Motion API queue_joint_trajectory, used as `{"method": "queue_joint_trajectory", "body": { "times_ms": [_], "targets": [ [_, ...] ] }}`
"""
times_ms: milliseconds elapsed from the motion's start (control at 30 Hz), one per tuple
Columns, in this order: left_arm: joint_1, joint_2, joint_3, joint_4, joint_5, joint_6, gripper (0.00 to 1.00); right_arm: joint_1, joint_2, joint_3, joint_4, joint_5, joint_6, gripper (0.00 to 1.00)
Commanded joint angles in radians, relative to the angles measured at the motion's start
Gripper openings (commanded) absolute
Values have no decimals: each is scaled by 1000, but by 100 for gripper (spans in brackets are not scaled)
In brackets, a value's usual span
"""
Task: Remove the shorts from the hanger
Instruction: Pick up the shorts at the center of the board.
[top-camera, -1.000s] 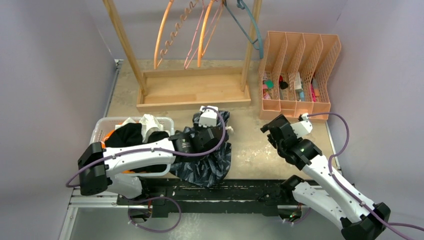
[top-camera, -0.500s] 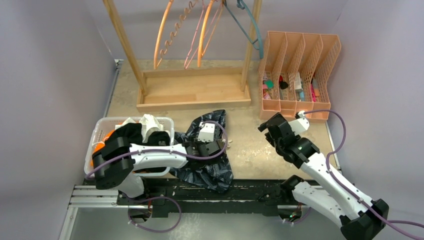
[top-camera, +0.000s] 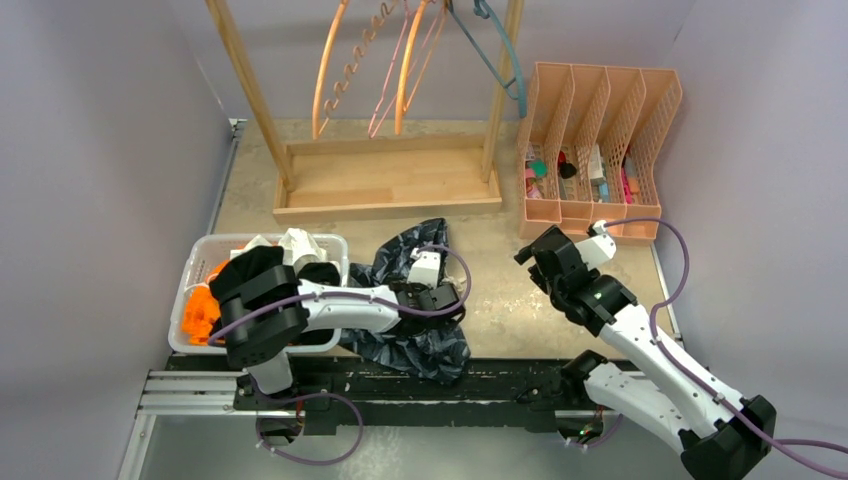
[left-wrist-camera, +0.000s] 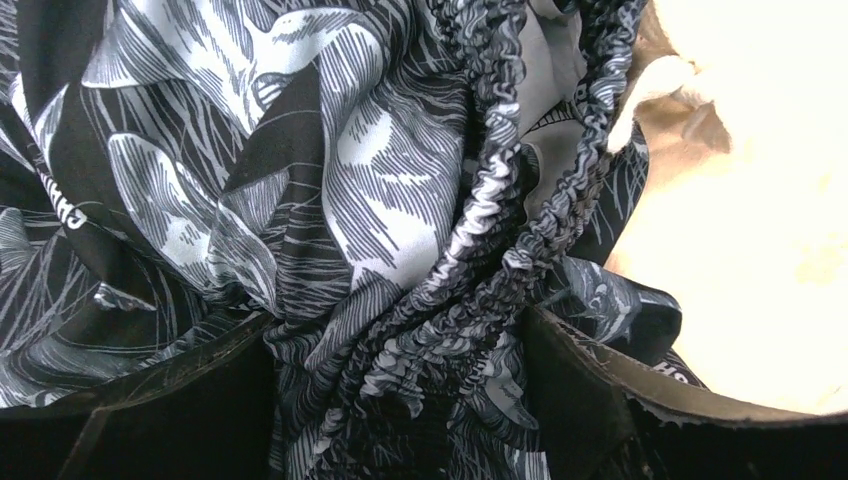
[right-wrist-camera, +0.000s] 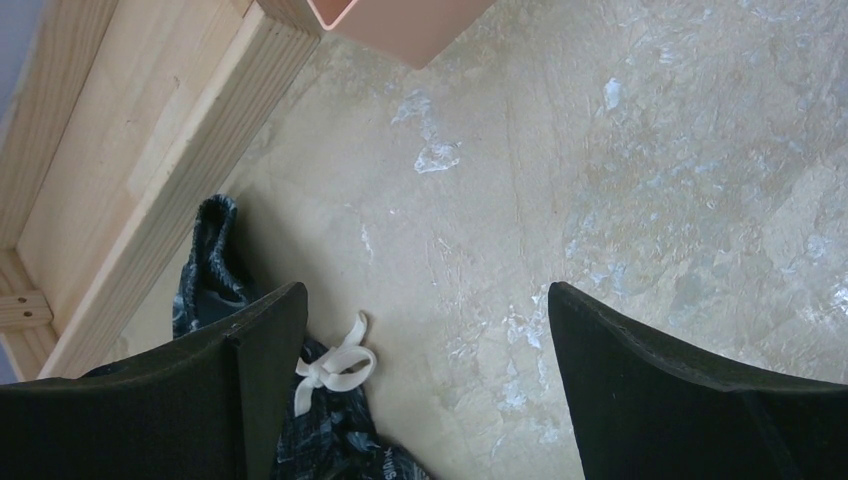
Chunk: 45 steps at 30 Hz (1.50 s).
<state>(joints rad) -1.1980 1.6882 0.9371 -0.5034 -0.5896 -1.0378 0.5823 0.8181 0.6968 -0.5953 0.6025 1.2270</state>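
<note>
The black-grey patterned shorts (top-camera: 418, 347) lie crumpled on the table in front of the wooden rack. My left gripper (top-camera: 444, 303) rests low on them with its jaws open. In the left wrist view the gathered elastic waistband (left-wrist-camera: 480, 250) lies loose between the two fingers (left-wrist-camera: 600, 400). My right gripper (top-camera: 532, 258) hovers open over bare table to the right. Its wrist view shows the shorts' edge (right-wrist-camera: 340, 440) and a white drawstring bow (right-wrist-camera: 335, 365) by its left finger. Bare hangers (top-camera: 330, 70) hang on the rack.
A white basket (top-camera: 190, 270) at the left holds orange shorts (top-camera: 200, 312), black shorts (top-camera: 262, 268) and white shorts (top-camera: 298, 245). The wooden rack base (top-camera: 385, 180) stands behind. A peach file organizer (top-camera: 600, 140) sits at the back right.
My left gripper has opened and let go of the patterned shorts, and has shifted nearer over them. The right arm has barely moved.
</note>
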Motion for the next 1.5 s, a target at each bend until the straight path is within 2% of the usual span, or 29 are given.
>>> {"method": "queue_joint_trajectory", "body": {
  "times_ms": [0, 133, 167, 200, 300, 567, 900, 1100, 1300, 1467],
  "targets": [
    [2, 91, 0, -18, 41, -1, 75, 0, -3, 1, 9, 21, -15, 90],
    [1, 82, 0, -12, 34, 8, 37, -1, -7, 1, 1, 28, -14, 90],
    [0, 66, 1, -15, 22, 10, 32, 0, -8, 1, 0, 28, -12, 90],
    [1, 49, 7, -23, 6, 14, 21, -1, -9, -1, 0, 28, -13, 90],
    [0, -13, 50, -74, -68, 25, 0, 0, -10, -3, 6, 25, -12, 90],
    [5, -288, 149, -183, -319, 55, 0, 0, -1, -1, 14, 22, -16, 90],
    [50, -462, 186, -315, -392, 54, 0, -1, 9, 4, 18, 16, -18, 90],
    [71, -518, 265, -507, -469, -49, 0, -1, 10, 2, 17, 13, -15, 90],
    [81, -579, 270, -626, -496, -152, 0, -1, 21, 4, 34, 5, -23, 90],
    [82, -591, 287, -917, -578, -464, 0, -1, 34, 11, 29, 3, -23, 90]
  ]
}}
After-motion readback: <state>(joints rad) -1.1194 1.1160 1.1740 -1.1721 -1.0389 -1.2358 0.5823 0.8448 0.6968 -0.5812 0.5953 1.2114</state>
